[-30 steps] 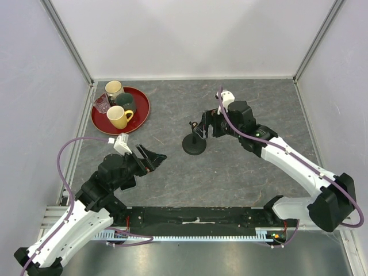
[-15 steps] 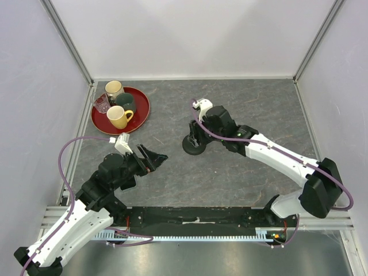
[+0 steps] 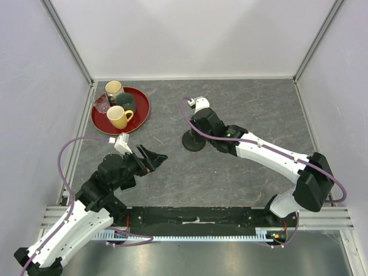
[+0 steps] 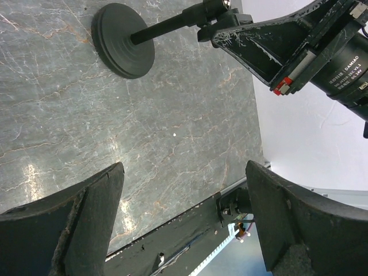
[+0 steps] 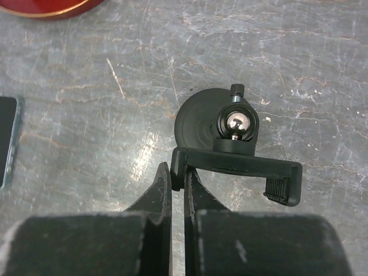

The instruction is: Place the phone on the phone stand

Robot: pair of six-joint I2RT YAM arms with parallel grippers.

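The black phone stand (image 3: 194, 142) stands mid-table on its round base (image 5: 195, 123), its clamp bracket (image 5: 241, 164) on top. My right gripper (image 5: 177, 172) is shut on the left end of that bracket, just above the stand (image 3: 196, 125). Only a dark edge of the phone (image 5: 6, 141) shows, lying flat at the left border of the right wrist view. In the top view it is partly hidden. My left gripper (image 3: 152, 158) hovers open and empty left of the stand, whose base (image 4: 123, 40) shows beyond its fingers (image 4: 86, 213).
A red tray (image 3: 142, 112) at the back left carries a yellow mug (image 3: 118, 117), a cream mug (image 3: 114, 89), a dark green mug (image 3: 126, 103) and a small glass (image 3: 102, 103). White walls enclose the grey marble table (image 3: 259, 103).
My right gripper moved slightly down and left at the stand and went from open to shut on the bracket's end. The left arm has not moved.
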